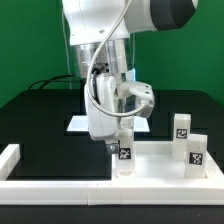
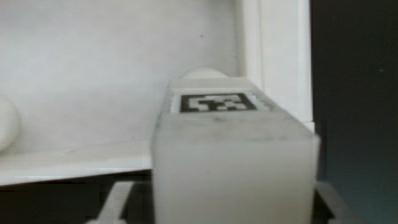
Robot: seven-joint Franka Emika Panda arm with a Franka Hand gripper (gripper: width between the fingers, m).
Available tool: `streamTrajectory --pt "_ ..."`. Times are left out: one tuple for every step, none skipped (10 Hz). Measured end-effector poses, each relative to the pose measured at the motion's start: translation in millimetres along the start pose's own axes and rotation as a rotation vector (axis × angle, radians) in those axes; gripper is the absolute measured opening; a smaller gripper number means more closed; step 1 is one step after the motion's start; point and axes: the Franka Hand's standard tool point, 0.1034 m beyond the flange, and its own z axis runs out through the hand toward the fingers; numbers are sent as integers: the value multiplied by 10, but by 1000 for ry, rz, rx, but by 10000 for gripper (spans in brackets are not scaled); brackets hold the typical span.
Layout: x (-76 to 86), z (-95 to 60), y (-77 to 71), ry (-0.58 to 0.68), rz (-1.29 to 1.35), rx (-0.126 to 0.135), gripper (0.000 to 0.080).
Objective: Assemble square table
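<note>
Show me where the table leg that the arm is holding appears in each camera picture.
Exterior view: the held leg stands upright at lower centre, under the end effector, over the tabletop.
Wrist view: the same leg fills the middle, tag facing the camera.
Shared landmark: the tabletop's raised rim.

The arm's white two-finger gripper (image 1: 122,149) hides one fingertip behind the small white tagged plastic leg (image 1: 124,158). The large white square plastic tray-like top (image 1: 165,172) is cut by the left frame edge. The wrist view is blurred.
</note>
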Motion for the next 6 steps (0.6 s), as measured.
streamTrajectory --pt "-3 5 2 0 0 -1 288" --pt "-19 6 0 6 -43 -3 476" --pt "-117 7 -10 44 -266 -19 589" --pt "-236 6 -14 65 -406 -40 589" --pt "-229 7 -17 64 -483 -39 637" --pt "-207 7 -16 64 -515 -41 646"
